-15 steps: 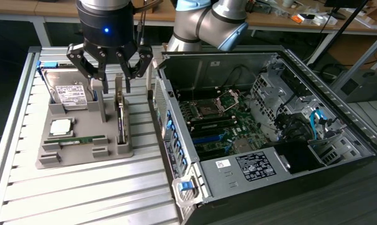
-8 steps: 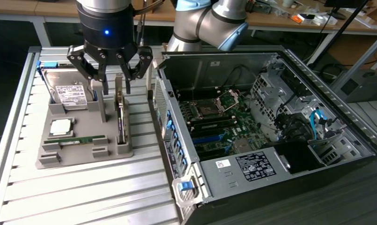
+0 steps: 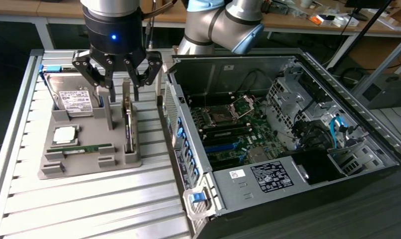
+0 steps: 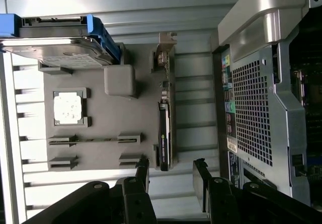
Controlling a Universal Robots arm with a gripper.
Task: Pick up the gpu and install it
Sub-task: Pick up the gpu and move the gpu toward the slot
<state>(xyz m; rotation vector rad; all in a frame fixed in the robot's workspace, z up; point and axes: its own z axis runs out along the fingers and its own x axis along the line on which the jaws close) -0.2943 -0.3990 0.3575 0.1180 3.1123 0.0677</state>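
Observation:
The gpu (image 3: 128,127) stands on its long edge in a slot along one side of a grey holder tray (image 3: 87,164), on the side nearest the computer case. In the wrist view the gpu (image 4: 165,128) shows edge-on as a thin dark card with a silver bracket at one end. My gripper (image 3: 122,87) hangs above the far part of the tray, roughly in line with the card and clear of it. It is open, nothing is between its black fingers (image 4: 142,171), and the card's line runs into the gap.
The tray also holds a silver hard drive (image 3: 74,97) in a blue carrier, a CPU (image 3: 65,133) and a green RAM stick (image 3: 80,148). An open computer case (image 3: 207,64) with its motherboard (image 3: 230,132) lies to the exterior view's right, close beside the tray. Both rest on a slatted metal table (image 3: 87,204).

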